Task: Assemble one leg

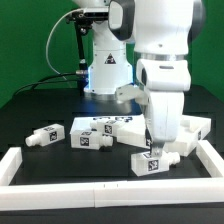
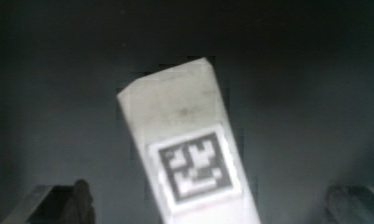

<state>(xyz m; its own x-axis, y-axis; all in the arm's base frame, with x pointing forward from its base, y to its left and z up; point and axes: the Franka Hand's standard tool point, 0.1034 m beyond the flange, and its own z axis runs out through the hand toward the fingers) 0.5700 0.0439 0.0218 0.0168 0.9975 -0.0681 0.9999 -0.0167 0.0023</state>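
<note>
Nearest me, a low white rail (image 1: 100, 188) runs along the front of the black table (image 1: 45, 160) and turns back at both ends.

Just behind the rail, right of centre in the exterior view, the leg (image 1: 150, 161) lies on the table. Its marker tag faces the camera.

The gripper (image 1: 150, 146) hangs directly over the leg, very close. From the exterior view I cannot tell whether it touches.

In the wrist view the leg (image 2: 180, 125) runs tilted between the fingers, with its tag at the nearer end. The dark fingers (image 2: 59, 205) sit spread wide, one to each side, with a clear gap on both sides. They are released and grasp nothing.

The arm's wrist points straight down. The forearm rises near vertical and bulks large at the exterior view's upper right.

Further back, toward the exterior view's left, lie two spare legs: one (image 1: 42, 136) with its peg end outward, and another (image 1: 86, 139) showing a tag.

Behind the arm, the large white panel (image 1: 188, 130) is partly hidden by the wrist.

Farthest back stands the arm's base (image 1: 105, 68).
</note>
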